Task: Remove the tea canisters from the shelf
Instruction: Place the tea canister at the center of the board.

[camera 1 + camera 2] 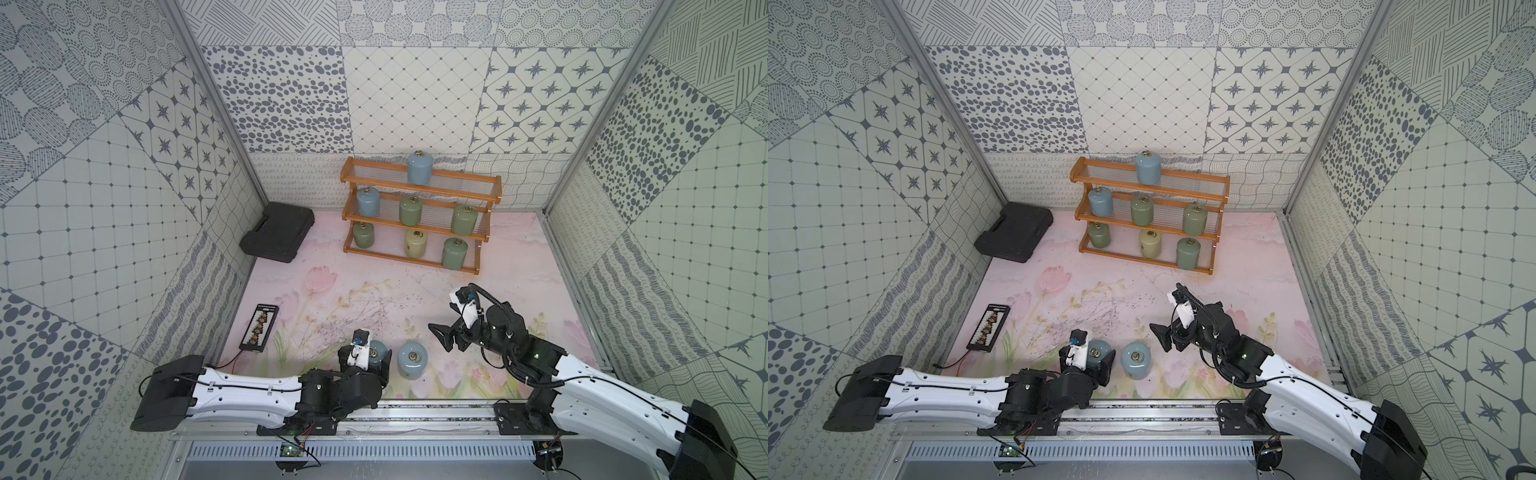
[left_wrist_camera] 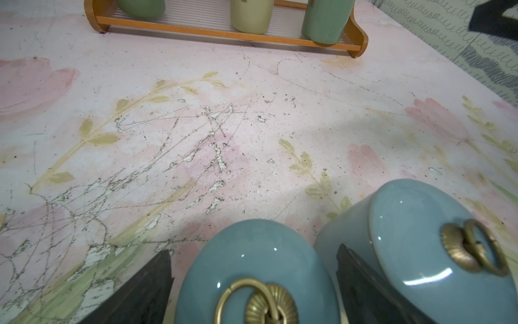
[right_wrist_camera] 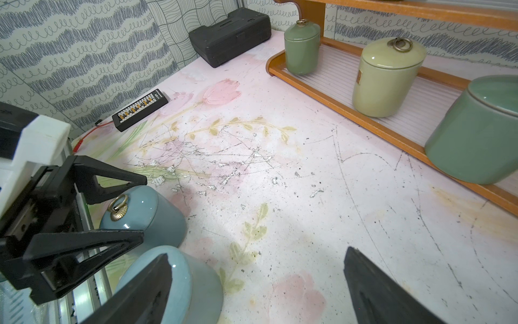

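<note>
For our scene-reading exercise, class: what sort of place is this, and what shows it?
Probably a robot test cell, not a kitchen: a left arm and right arm on a metal rail, patterned wall panels boxing in a floral tabletop, and a shelf of tea canisters staged as props.

Left wrist view's edge crops the shelf (image 2: 196, 29) — cream canister (image 2: 251, 16) too.

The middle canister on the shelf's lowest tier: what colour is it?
The canister is cream, shown best in the right wrist view.
</note>
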Robot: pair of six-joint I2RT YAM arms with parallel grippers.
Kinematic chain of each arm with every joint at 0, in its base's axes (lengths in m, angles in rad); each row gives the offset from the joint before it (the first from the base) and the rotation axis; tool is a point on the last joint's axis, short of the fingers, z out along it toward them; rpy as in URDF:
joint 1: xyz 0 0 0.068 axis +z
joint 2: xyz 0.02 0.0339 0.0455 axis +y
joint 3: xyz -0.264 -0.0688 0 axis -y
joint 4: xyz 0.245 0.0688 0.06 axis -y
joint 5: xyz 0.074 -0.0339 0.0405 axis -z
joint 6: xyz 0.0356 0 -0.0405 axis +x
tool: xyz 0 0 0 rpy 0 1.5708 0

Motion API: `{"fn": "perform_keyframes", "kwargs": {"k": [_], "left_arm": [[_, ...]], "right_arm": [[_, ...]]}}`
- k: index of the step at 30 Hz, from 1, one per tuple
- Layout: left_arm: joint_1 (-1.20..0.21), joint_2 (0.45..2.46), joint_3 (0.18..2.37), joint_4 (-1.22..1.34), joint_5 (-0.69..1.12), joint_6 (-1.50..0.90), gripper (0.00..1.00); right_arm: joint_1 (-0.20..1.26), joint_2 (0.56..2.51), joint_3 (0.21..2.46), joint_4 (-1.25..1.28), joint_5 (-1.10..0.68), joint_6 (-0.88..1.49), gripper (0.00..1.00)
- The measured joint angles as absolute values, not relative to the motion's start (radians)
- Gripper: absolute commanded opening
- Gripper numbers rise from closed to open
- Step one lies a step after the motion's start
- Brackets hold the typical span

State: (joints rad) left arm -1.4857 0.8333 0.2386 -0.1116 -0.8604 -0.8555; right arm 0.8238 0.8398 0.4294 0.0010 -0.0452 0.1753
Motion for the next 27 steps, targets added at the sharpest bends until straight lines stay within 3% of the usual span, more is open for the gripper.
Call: {"fn": "perform_keyframes", "kwargs": {"k": [14, 27], "left_arm": [[-1.378, 0.514, 0.312, -0.399, -0.757, -0.821, 0.92], [-1.156, 0.724, 0.422, -0.465, -0.513, -0.727, 0.94]], "right_arm": [[0.824, 0.878, 0.429, 0.020, -0.062, 0.176, 1.00], [0.824, 0.948, 0.430, 0.035, -0.081, 0.175, 1.00]]}}
